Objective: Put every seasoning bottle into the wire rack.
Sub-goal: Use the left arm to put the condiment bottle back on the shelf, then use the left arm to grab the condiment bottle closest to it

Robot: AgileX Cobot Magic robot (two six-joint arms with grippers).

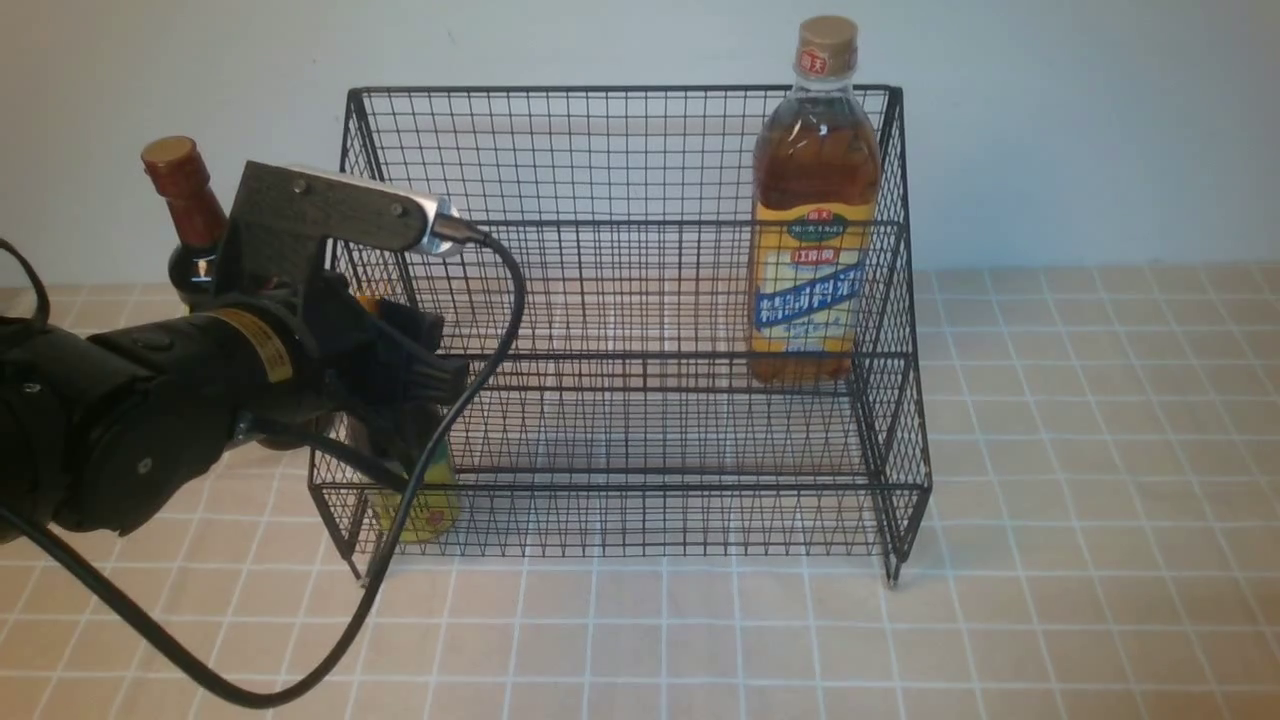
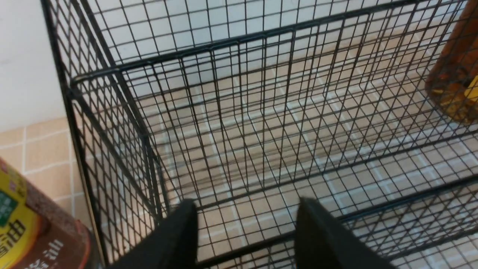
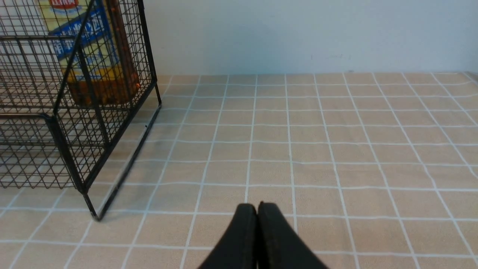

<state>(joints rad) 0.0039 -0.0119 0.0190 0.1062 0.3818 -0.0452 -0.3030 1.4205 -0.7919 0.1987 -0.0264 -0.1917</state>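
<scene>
The left gripper (image 2: 246,209) has its fingers apart around the small bottle (image 1: 425,495) at the left end of the rack's (image 1: 620,150) lower tier. The amber bottle (image 1: 815,250) stands on the upper tier at the right, while the soy bottle (image 1: 185,190) is outside, beside the rack's left wall. The right gripper (image 3: 257,207) is pressed closed and empty over the table (image 3: 336,149).
</scene>
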